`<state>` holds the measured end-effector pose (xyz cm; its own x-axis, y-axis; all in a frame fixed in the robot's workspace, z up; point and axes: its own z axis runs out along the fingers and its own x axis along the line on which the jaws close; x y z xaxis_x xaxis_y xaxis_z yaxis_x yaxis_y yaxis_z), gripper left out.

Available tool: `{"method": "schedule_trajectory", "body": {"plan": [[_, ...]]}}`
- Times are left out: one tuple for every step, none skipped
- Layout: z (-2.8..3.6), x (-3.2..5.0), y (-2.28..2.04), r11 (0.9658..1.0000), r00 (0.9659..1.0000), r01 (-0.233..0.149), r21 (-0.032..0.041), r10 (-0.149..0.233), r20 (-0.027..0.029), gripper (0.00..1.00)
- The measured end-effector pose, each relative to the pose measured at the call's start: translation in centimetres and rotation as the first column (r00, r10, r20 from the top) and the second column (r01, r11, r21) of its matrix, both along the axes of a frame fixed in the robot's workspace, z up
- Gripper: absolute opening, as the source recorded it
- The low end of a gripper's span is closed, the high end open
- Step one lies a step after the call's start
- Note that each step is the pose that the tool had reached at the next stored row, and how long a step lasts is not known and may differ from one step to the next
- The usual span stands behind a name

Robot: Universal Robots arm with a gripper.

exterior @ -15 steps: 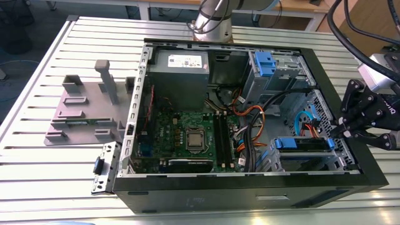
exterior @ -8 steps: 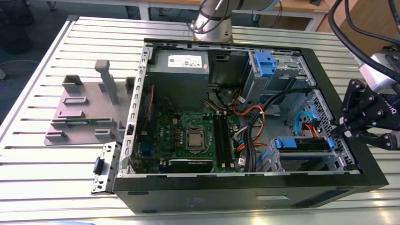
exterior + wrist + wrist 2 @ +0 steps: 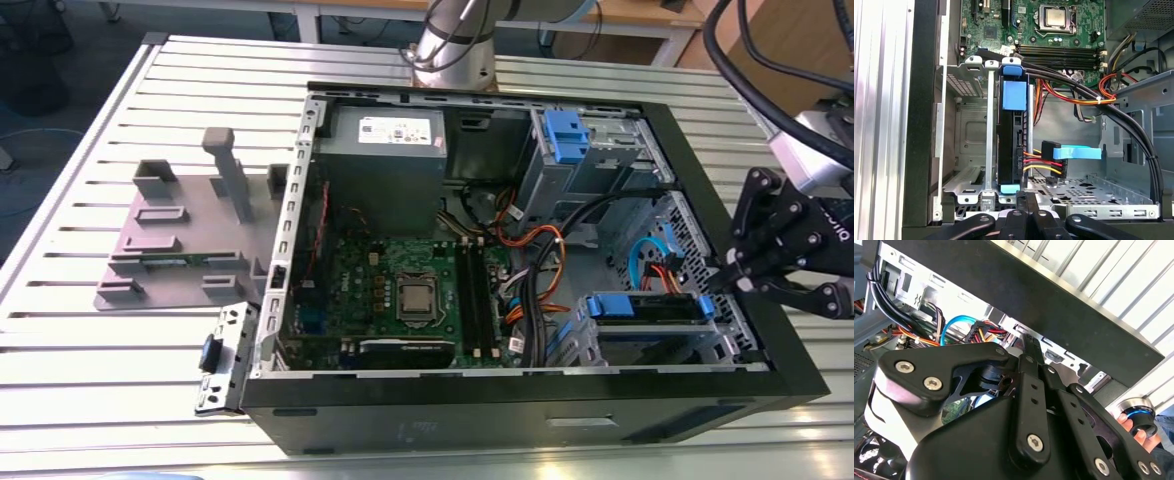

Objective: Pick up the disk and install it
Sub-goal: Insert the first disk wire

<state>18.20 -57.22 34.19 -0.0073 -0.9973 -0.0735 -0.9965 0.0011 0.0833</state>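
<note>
Disk seated in drive cage; pincer beside case.
Silver hard drive in blue plastic bracket (image 3: 1014, 127) stands on edge, cable plug loose beside it. Black pincer (image 3: 738, 283) at case's 3 o'clock, clenched, grasping nothing.

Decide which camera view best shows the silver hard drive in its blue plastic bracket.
The first wrist view: the silver hard drive in its blue plastic bracket stands edge-on in the metal drive cage, a cable plug loose beside it. The exterior view shows its blue bracket face from afar. The second wrist view shows mostly the gripper.
</note>
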Motion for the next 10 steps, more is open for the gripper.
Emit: {"method": "schedule_trajectory", "body": {"plan": [[0.04,0.0,0.0,1.0,1.0,0.0,0.0,0.0,0.0,0.11],[0.09,0.0,0.0,1.0,1.0,0.0,0.0001,0.0,0.0,0.11],[0.14,0.0,0.0,1.0,1.0,0.0,0.0001,0.0,0.0,0.11],[0.2,0.0,0.0,1.0,1.0,0.0,0.0001,0.0,0.0,0.11],[0.26,0.01,0.0,1.0,1.0,0.0,0.0001,0.0,0.0,0.11],[0.32,0.01,0.0,1.0,1.0,0.0,0.0,0.0,0.0001,0.11],[0.38,0.0,0.0,1.0,1.0,0.0,0.0001,0.0,0.0001,0.11],[0.45,0.01,0.0,1.0,1.0,0.0,0.0001,0.0,0.0,0.11],[0.52,0.01,0.0,1.0,1.0,0.0,0.0002,0.0,0.0,0.11],[0.6,0.01,0.0,1.0,1.0,0.0,0.0001,0.0,0.0,0.11]]}}
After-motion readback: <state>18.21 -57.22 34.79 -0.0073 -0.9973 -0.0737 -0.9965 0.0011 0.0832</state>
